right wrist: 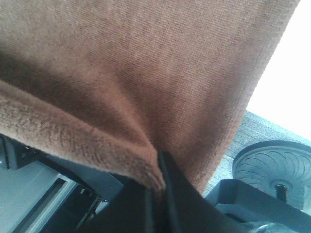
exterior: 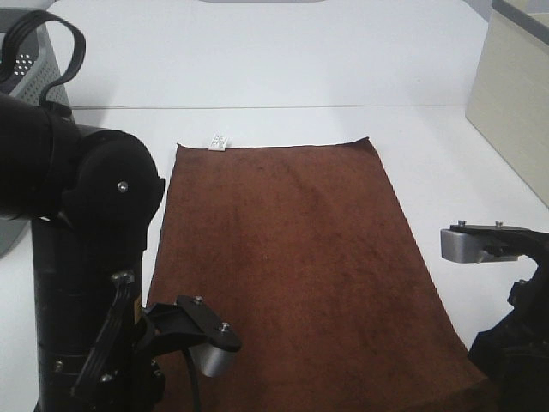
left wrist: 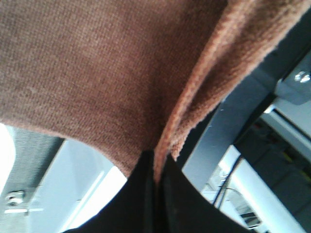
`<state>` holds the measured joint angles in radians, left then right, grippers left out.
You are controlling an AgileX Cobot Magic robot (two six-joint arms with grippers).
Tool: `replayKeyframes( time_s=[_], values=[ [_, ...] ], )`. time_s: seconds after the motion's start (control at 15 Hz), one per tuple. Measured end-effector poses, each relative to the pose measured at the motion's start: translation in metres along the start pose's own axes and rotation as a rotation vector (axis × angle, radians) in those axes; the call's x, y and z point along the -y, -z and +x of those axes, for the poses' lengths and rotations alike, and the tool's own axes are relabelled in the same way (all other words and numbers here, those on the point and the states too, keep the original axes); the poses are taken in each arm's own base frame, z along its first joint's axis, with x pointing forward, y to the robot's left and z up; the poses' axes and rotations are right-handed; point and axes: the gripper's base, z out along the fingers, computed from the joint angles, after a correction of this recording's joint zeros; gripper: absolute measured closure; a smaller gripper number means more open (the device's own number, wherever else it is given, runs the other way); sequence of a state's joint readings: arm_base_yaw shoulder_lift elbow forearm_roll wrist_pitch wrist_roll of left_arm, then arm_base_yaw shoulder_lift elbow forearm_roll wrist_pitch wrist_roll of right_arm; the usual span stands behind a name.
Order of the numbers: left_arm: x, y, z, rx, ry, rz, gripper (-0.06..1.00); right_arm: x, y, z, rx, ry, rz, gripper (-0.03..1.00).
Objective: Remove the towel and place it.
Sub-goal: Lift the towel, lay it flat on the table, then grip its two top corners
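Note:
The towel (exterior: 292, 257), a dark brown terry cloth, lies spread flat on the white table (exterior: 257, 60), with its small white tag (exterior: 218, 142) at the far short edge. Both arms are at its near edge. In the left wrist view my left gripper (left wrist: 156, 177) is shut on the near left corner, and the towel (left wrist: 97, 73) folds up from between the black fingers. My right gripper (right wrist: 158, 187) is shut on the near right corner, with the towel (right wrist: 146, 63) bunched into a ridge at the pinch. The high view shows neither gripper's fingertips.
A pale wooden box (exterior: 515, 94) stands at the back right of the table. A grey perforated basket (exterior: 26, 69) sits at the back left behind the left arm (exterior: 86, 215). The right arm (exterior: 515, 343) is at the front right corner.

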<state>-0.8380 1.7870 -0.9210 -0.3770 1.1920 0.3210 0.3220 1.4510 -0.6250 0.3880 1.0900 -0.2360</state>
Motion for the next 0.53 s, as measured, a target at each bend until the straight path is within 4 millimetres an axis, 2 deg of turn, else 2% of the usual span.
replayKeyframes(
  time_s=[0.2,0.53],
  values=[
    [0.004,0.001,-0.011,0.013,0.087,0.057,0.94,-0.006,-0.003,-0.001,0.026,0.003,-0.073,0.96],
    [0.001,-0.007,-0.029,-0.006,0.149,0.093,0.94,-0.003,-0.014,0.006,0.004,-0.016,-0.083,0.91]
  ],
)
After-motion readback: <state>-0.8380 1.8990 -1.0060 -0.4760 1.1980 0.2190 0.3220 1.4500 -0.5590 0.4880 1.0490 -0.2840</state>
